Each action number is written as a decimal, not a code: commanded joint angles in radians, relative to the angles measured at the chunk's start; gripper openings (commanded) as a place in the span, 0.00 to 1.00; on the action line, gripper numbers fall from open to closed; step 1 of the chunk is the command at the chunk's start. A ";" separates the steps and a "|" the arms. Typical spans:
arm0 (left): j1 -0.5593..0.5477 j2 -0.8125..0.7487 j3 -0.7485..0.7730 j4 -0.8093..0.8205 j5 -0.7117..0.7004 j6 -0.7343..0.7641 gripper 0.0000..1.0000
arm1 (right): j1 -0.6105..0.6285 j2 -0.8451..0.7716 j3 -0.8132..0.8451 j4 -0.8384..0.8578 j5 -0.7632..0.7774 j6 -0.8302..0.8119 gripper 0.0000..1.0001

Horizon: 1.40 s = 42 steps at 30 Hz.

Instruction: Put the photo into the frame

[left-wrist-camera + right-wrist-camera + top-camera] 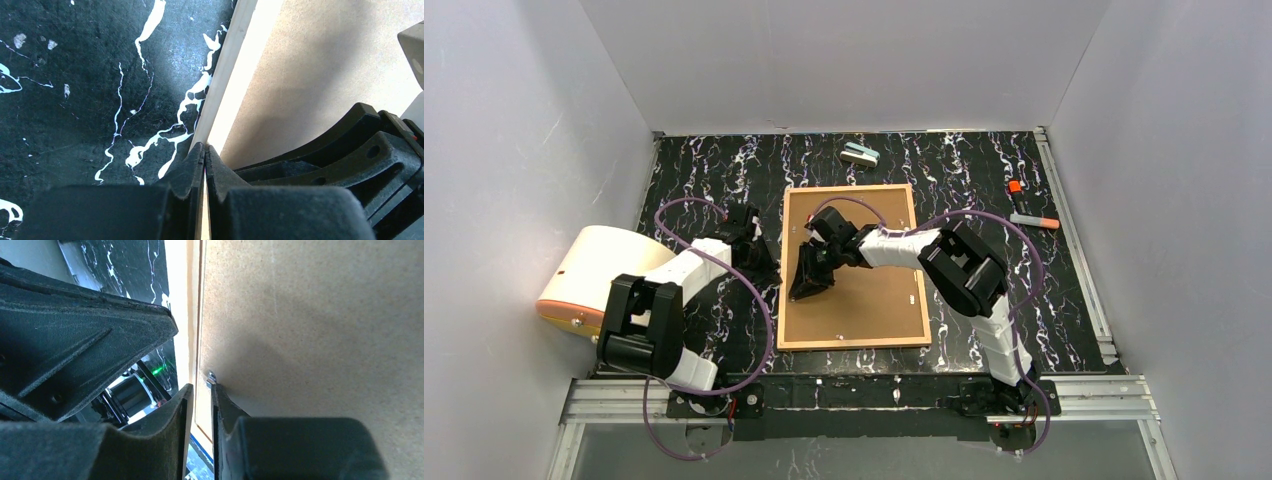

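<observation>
Frame and jaws: the frame [854, 343] lies flat and back-up in the middle of the table [984, 170]. Both grippers are down at its left side.
Left gripper [205, 150]: fingers pressed together, tips right over the frame's left wooden strip [225, 65]. From here nothing looks held.
Right gripper [200, 390]: jaws a narrow slit apart, straddling the seam where the backing board [310, 315] meets the wood strip [192, 300]. I cannot tell whether they pinch the board's edge.
Metal tab [211, 376]: small and shiny, touching the tip of the finger on the board side.
Blue sliver [199, 462]: shows low down between the right fingers; I cannot tell what it is.
Look of the frame: thin light-wood border around a plain brown board [874, 290].
Edges: the frame's near edge runs parallel to the table's near edge.
Open room: bare dark marbled surface on the far, right and left sides of the frame.
Other things: a small white-and-teal object [860, 154] beyond the far edge, two markers [1034, 220] well off to the right, a cream drum [594, 275] left of the left arm.
</observation>
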 commanded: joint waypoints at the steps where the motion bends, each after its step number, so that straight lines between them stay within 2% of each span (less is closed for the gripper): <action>1: -0.007 -0.029 -0.018 -0.023 0.025 0.008 0.00 | 0.015 0.030 -0.033 0.029 0.079 0.018 0.27; 8: -0.007 -0.032 -0.025 -0.014 0.044 0.004 0.00 | 0.023 0.027 -0.068 0.106 0.068 0.037 0.26; 28: -0.007 -0.017 -0.015 -0.032 0.100 -0.029 0.00 | 0.050 0.016 -0.173 0.338 0.160 0.099 0.26; 42: -0.007 -0.004 -0.025 -0.036 0.117 -0.036 0.00 | 0.066 0.025 -0.177 0.376 0.264 0.092 0.23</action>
